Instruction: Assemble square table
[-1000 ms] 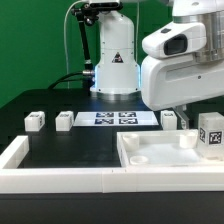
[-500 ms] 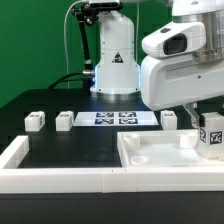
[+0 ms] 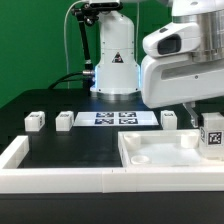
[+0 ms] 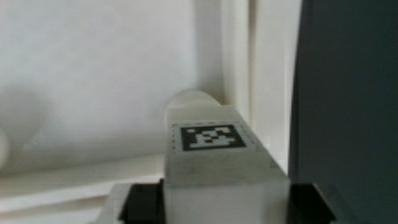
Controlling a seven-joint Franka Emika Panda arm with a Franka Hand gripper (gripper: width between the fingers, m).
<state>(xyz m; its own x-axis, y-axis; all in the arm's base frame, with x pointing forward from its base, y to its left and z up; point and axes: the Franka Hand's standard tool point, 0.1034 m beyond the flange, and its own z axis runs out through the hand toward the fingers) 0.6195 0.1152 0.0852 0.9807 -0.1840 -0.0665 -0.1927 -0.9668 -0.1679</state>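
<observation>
As jaws clamp leg block (image 3: 212,137), tabletop rim (image 3: 170,173) beside

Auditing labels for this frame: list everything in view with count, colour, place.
tabletop: 1, white, raised rim, near side toward the exterior view's right
loose leg blocks: 3, white, tagged, in the far row; two on the exterior view's left, one right of the marker board
held leg block: 1, white, tagged, at the tabletop's far right corner
marker board: 1, white with black tags, flat, mid row
rail: 1, white, along the near edge and left corner
table: 1, black
robot base: 1, white, centre back
arm: 1, white, upper right
gripper: 1, dark fingers, closed on the held leg block
</observation>
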